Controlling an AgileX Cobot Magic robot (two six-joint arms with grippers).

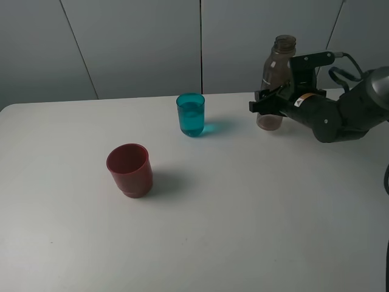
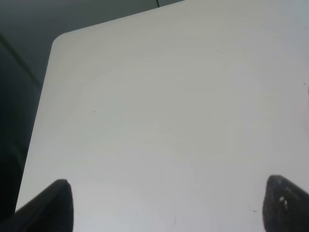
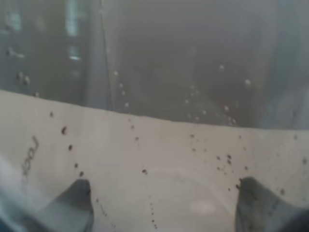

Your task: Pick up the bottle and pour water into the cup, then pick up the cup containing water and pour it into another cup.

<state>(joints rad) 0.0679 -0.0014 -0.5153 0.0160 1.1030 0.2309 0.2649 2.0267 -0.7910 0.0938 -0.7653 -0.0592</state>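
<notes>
The bottle (image 1: 278,67), smoky grey-brown with an open threaded neck, stands upright at the back right of the table. My right gripper (image 1: 270,104) is shut on its lower body. In the right wrist view the bottle (image 3: 159,96) fills the picture, wet with droplets, and sits between the fingers of the right gripper (image 3: 164,208). The teal cup (image 1: 191,114) stands near the back middle with water in it. The dark red cup (image 1: 129,170) stands at the front left, apart from both. My left gripper (image 2: 169,208) is open over bare table.
The white table (image 1: 243,207) runs to a rounded far-left corner (image 2: 60,39), with grey wall panels behind. The right arm (image 1: 340,112) reaches in from the right edge. The left arm does not show in the high view.
</notes>
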